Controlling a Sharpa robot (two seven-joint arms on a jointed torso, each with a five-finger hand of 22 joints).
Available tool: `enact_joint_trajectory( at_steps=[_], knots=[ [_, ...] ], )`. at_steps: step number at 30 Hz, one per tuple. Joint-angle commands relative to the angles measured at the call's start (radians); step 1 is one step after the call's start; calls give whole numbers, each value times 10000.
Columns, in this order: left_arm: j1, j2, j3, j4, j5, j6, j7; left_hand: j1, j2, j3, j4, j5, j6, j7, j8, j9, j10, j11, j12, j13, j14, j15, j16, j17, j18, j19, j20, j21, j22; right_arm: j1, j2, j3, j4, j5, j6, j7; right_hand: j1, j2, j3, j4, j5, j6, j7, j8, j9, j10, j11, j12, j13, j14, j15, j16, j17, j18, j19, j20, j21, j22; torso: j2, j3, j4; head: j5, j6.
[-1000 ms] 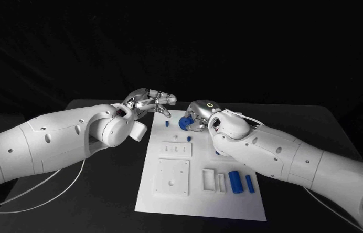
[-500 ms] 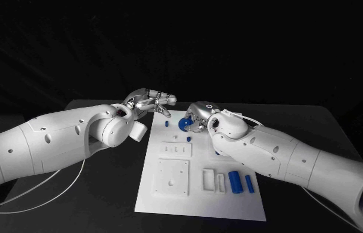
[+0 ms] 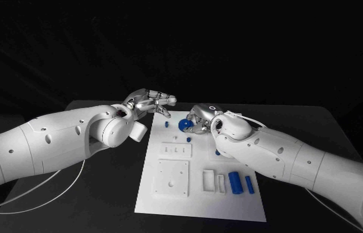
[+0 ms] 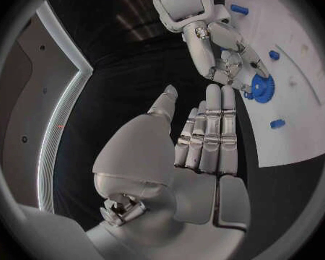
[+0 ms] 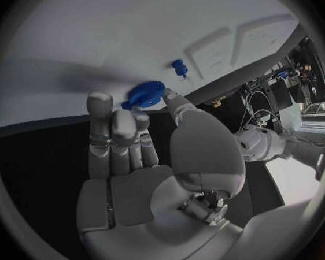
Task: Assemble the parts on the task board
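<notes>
The white task board (image 3: 198, 201) lies in the middle of the black table. Near its far end sits a blue gear (image 3: 184, 124) (image 5: 144, 93) (image 4: 261, 88), and my right hand (image 3: 200, 117) (image 4: 224, 58) is drawing back from it, fingertips still at its edge, low over the board. My left hand (image 3: 152, 103) (image 4: 206, 136) hovers over the board's far left corner, fingers straight and side by side, holding nothing. Small blue pegs (image 3: 166, 123) (image 3: 187, 138) stand close to the gear. Two blue cylinders (image 3: 235, 182) (image 3: 249, 183) lie at the near right.
White raised blocks sit on the board: a small one (image 3: 176, 149), a larger square one (image 3: 172, 177) and narrow frames (image 3: 213, 180). A white cable (image 3: 45, 188) trails across the table under my left arm. Both forearms reach over the board's sides.
My right hand and forearm have shifted slightly to the right and toward me, fingers still at the gear. The left hand has not moved.
</notes>
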Motion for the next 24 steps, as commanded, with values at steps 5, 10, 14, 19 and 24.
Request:
enact_joint_trajectory(
  at_steps=[5, 10, 14, 19, 24],
  knots=[
    [10, 0, 7, -47, -14, 127, 83, -16, 99, -32, -36, -15, -54, -5, -7, 6, -54, -2, 7, 9, 30, -10, -25, -4, 114, -4, -7, 67, -9, -37, -441, 24, 450, 181, -743, 133, 138, -62, -45, 18, 263, 55, -58, 6, -12, 35, -8, 71, 6, 11, 60, 35, 17, 190, 524, 46, 58, 518, -10, 10, -15, -13, 43],
    [8, -7, 7, -89, -14, 130, 94, -16, 99, -32, -36, -15, -54, -5, -7, 6, -54, -2, 7, 9, 30, -10, -25, -4, 114, -4, -7, 67, -9, -65, -843, 315, 839, 463, -1318, 345, 282, -95, 166, -166, 554, 53, -49, 3, -17, 66, -15, 84, 9, 14, 52, 52, 10, 197, 534, 40, 291, 570, -17, 15, -12, -41, 90],
    [6, -23, 5, -125, -14, 122, 109, -16, 99, -32, -36, -15, -54, -5, -7, 6, -54, -2, 7, 9, 30, -10, -25, -4, 114, -4, -7, 67, -9, -85, -1372, 725, 1175, 925, -1504, 616, 406, -91, 215, -340, 587, 104, -52, 5, -16, 83, -20, 95, 20, 11, 51, 52, -1, 197, 529, 41, 336, 580, -54, 27, -46, -51, 119],
    [5, -59, 5, -136, -13, 110, 138, -16, 98, -31, -44, -13, -41, -6, -3, 7, -51, -3, 9, 10, 19, -9, -35, -8, 113, -10, -4, 64, -20, -97, -2080, 1125, 1374, 1722, -1498, 1499, 825, -99, 216, -917, 961, 179, -44, 3, -18, 49, -22, 85, 33, -9, 44, 6, -42, 200, 500, 34, 263, 573, -101, 39, -118, -55, 140],
    [0, -113, 3, -133, -11, 129, 147, -20, 111, -29, -45, -8, 15, -11, 2, 10, 2, -10, 14, 10, 27, -11, -33, -8, 112, -8, -6, 66, -22, -214, -2861, 1559, 1476, 2634, -1349, 2682, 1165, 311, -566, -1806, 1917, 265, -48, -23, -30, 61, -38, 114, 83, -8, 34, 29, 4, 193, 497, 23, 290, 631, -158, 80, -219, -78, 156]
  ],
)
